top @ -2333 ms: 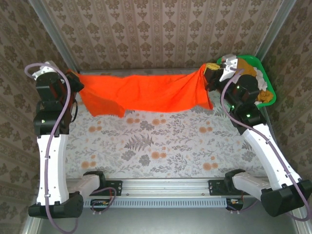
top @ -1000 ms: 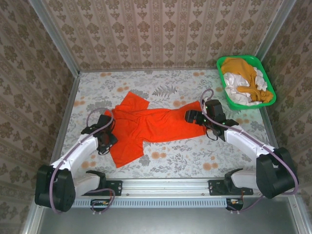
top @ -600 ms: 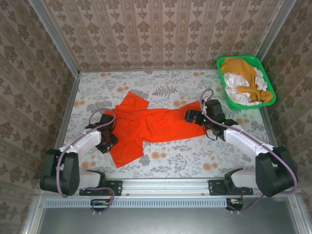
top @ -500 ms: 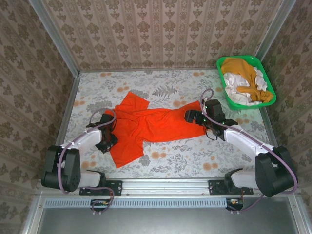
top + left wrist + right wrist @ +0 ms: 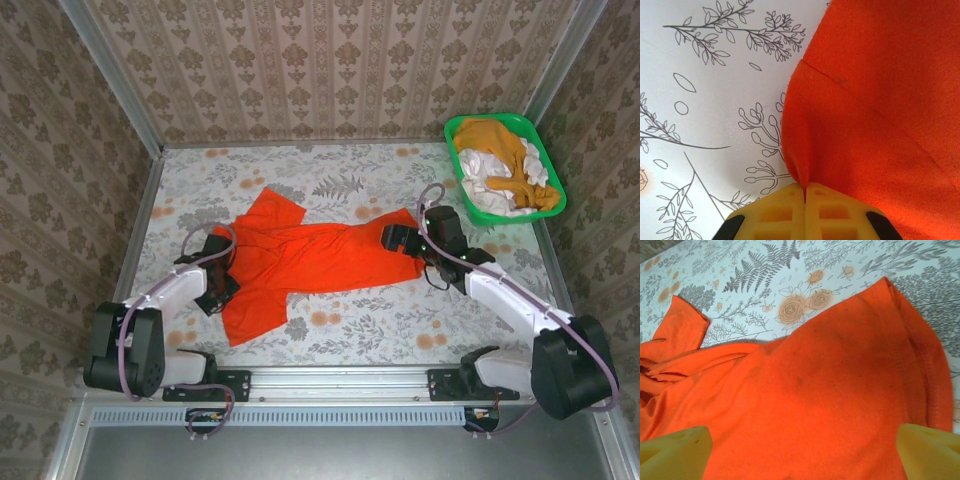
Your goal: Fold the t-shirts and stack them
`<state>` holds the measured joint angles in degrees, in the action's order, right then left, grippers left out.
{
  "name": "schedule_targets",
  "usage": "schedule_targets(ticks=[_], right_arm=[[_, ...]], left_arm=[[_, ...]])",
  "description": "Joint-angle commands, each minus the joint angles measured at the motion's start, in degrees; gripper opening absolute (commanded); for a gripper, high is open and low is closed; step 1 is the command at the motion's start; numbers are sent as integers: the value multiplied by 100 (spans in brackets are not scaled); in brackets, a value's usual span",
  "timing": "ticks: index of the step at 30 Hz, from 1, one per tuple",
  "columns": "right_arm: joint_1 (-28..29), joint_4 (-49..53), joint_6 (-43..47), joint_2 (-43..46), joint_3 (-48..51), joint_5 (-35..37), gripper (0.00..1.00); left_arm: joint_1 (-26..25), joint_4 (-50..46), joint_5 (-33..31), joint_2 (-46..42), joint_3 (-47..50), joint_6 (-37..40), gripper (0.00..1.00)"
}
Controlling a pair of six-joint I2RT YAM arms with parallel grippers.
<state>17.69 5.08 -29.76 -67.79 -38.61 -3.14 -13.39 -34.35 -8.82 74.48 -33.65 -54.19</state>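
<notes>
**A:** Red-orange t-shirt (image 5: 310,262): why is it stretched across the middle of the table (image 5: 330,180), from nine o'clock to three?

**B:** Each arm works one end. The left gripper (image 5: 805,187) is pressed closed on a thin pinch of cloth at the shirt's eight o'clock edge. That is probably to tug it flat or lift it for a fold.

**A:** And the right gripper (image 5: 802,452)?

**B:** Spread wide over the three o'clock end, holding nothing. The cloth lies loose beneath it.

**A:** Ready to fold, then?

**B:** Not quite, I'd say. It's bunched near the sleeve (image 5: 272,208) at ten o'clock and needs smoothing.

**A:** The others?

**B:** The mustard t-shirt (image 5: 500,140) and white t-shirt (image 5: 485,195) are heaped in the green basket (image 5: 452,128), at the table's two o'clock corner.
</notes>
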Motion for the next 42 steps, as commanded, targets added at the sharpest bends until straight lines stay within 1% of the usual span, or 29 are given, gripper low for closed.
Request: schedule_targets(ticks=[1,3,5,8,10,11,12,14,15,17,19,21,26,28,30,35,39,42], right_arm=[[5,500,-235,372,177,393,100],[-2,956,-463,472,186,478,100],[-1,1256,-603,495,222,402,100],[12,1467,-805,402,341,298,99],[24,1549,-1071,299,410,328,84],[23,1545,-1258,232,448,369,74],[11,1468,-1411,162,497,350,67],[-35,1346,-1767,-5,554,331,56],[-67,1212,-1962,-95,609,315,55],[-202,731,-2369,-241,791,33,55],[-328,93,-2862,-402,987,-365,59],[-361,-292,-3235,-583,1074,-628,62],[-439,-896,-3818,-896,1199,-1003,68],[-485,-1295,-4071,-1026,1312,-1083,68],[-537,-1549,-4192,-1102,1387,-1034,65],[-723,-1940,-4468,-1137,1397,-1287,61],[-602,-1446,-4633,-773,1407,-1274,62],[-531,-1383,-4672,-519,1547,-1177,62]], left_arm=[[42,900,457,27,373,14,0],[55,912,485,-42,407,-3,0],[60,919,494,-93,420,5,0],[72,979,507,-135,445,13,0],[81,999,521,-135,430,8,0],[82,1008,530,-136,421,13,0],[82,1018,531,-137,413,22,0],[91,1014,523,-135,404,35,0],[87,1009,505,-135,404,41,0],[97,989,479,-157,414,46,0],[115,983,477,-178,422,49,0],[125,982,478,-179,416,80,0],[151,964,462,-204,414,104,0],[159,982,453,-212,428,101,0],[161,983,460,-210,421,119,0],[185,949,427,-263,422,155,0],[215,899,417,-335,412,182,0],[224,879,391,-386,411,175,0]])
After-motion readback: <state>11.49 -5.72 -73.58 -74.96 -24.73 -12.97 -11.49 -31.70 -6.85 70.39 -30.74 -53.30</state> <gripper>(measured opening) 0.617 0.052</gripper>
